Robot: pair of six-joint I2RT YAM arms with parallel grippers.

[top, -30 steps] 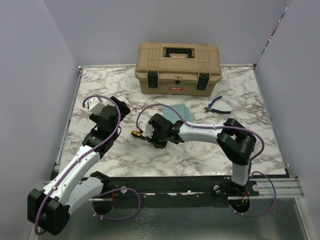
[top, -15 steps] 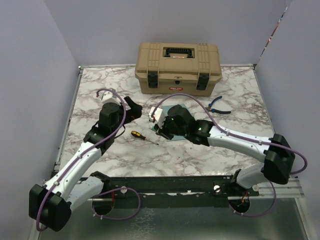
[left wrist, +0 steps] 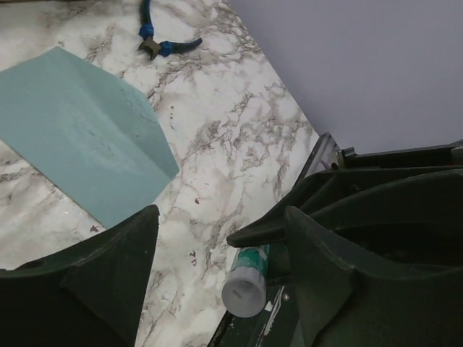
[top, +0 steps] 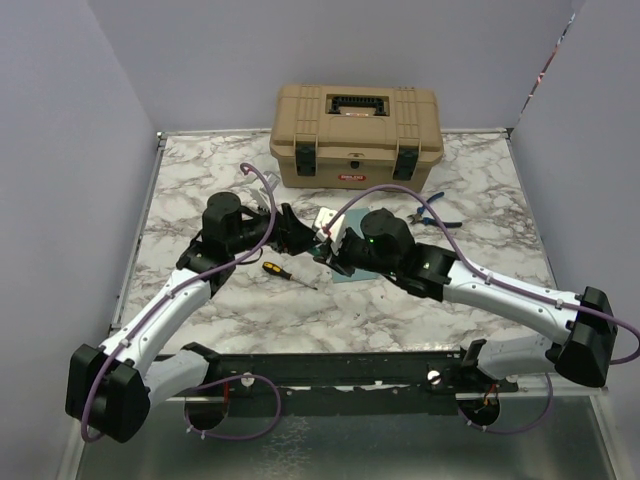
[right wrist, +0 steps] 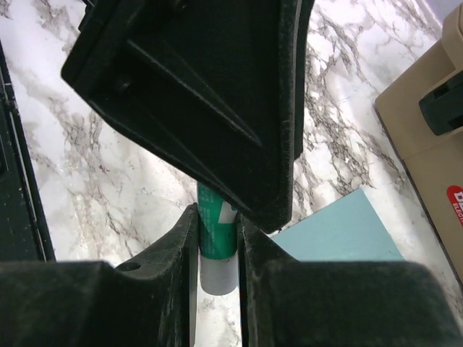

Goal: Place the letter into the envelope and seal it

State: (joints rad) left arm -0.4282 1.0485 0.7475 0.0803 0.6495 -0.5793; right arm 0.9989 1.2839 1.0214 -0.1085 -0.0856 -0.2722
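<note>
The teal envelope (left wrist: pixel 79 130) lies flat on the marble table; in the top view only a sliver (top: pixel 347 277) shows under my right arm, and a corner shows in the right wrist view (right wrist: pixel 347 231). The letter is not in view. My right gripper (right wrist: pixel 217 249) is shut on a green glue stick with a grey cap (right wrist: pixel 217 224). My left gripper (left wrist: pixel 221 282) is open, its fingers wide on either side of the stick's capped end (left wrist: pixel 244 285), not touching it. The two grippers meet nose to nose (top: pixel 308 240) just left of the envelope.
A tan toolbox (top: pixel 355 135) stands at the back centre. Blue-handled pliers (top: pixel 432 212) lie to its right front, also in the left wrist view (left wrist: pixel 155 43). A small screwdriver (top: pixel 282 270) lies under the grippers. The black rail (top: pixel 330 365) runs along the near edge.
My right arm raised its gripper almost straight up over the envelope with the glue stick. My left gripper moved right to meet it, fingers now around the stick's end.
</note>
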